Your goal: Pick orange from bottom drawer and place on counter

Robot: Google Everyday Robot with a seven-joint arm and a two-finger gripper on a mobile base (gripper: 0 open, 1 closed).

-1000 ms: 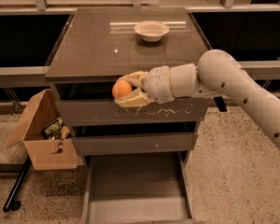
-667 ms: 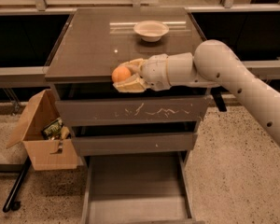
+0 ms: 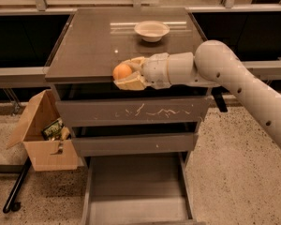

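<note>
small round orange fruit [image 3: 122,71] clamped in the cream two-finger gripper [image 3: 129,75], hovering at the front edge of the glossy grey-brown counter [image 3: 93,46], which lies just beyond

No legible text, labels or numbers anywhere; hand [image 3: 127,73] at front edge of the bench [image 3: 84,50], gripping the orange [image 3: 121,71].

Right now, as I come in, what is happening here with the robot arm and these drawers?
The robot's single arm holds the orange in its end effector, closed around the fruit at the front edge of the counter. The orange is not yet set down on it. Below, the bottom drawer is pulled open. A cream bowl sits near the back of the counter, and a cardboard box stands on the floor beside the cabinet.
</note>
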